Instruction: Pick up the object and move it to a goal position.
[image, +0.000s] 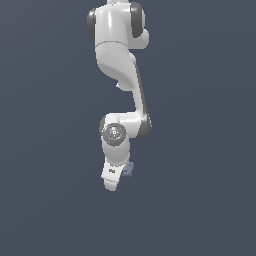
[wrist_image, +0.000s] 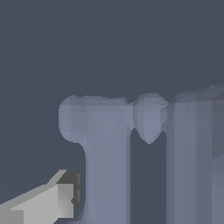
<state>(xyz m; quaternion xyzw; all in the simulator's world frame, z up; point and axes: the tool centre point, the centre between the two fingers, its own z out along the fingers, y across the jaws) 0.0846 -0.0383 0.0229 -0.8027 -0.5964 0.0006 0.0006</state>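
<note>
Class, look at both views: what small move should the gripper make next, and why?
Probably shut the fingers, if the frame's bar lies between them. In the wrist view the frame fills the lower right of the picture, with one fingertip right beside its bar; the other finger is out of view. In the exterior view the gripper is low, with the frame peeking out beside it. Whether it already grips cannot be told.

Plain dark slate-blue backdrop (image: 200, 125) fills both views w/ even, flat light, no visible furniture edges.
</note>
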